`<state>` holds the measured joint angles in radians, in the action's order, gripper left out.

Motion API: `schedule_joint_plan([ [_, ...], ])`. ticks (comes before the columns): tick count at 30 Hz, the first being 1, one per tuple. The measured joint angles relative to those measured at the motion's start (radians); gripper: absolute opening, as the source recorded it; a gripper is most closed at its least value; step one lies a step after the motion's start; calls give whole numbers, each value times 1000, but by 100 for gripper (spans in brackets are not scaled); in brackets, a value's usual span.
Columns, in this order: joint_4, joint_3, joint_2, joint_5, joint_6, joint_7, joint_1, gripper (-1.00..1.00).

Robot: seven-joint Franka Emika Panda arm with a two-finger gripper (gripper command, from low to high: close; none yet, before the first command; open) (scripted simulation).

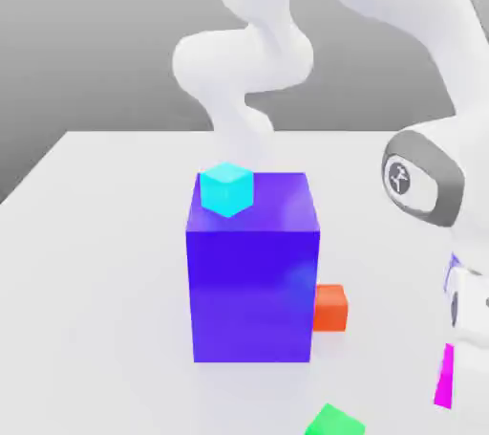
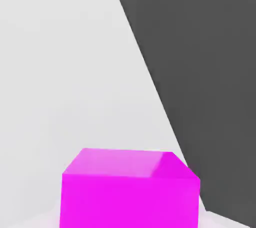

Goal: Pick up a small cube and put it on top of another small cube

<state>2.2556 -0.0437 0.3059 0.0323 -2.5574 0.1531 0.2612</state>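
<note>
White table: bearing every item listed.

Claw: sitting at the exterior view's right edge, fingers clamping a small magenta cube.

Large blue-violet block: standing well away from the claw, toward the exterior view's left.

Small cyan cube: resting on that block's top, toward its left edge.

Small orange-red cube: lying beside the block, between it and the claw.

Small green cube: showing near the claw, at the frame's lower edge.

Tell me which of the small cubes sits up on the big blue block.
The cyan cube. It rests on the top of the blue block, near its left edge; the red cube and the green cube lie down on the table.
</note>
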Motion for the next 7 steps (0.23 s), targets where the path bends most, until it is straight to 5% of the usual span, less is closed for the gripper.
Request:
schedule_joint_plan([
  [3,27,45,52,-35,-82,31,-50,-100],
  [4,28,49,76,-38,-107,33,-55,100],
  [7,28,49,76,-38,-106,33,-55,100],
])
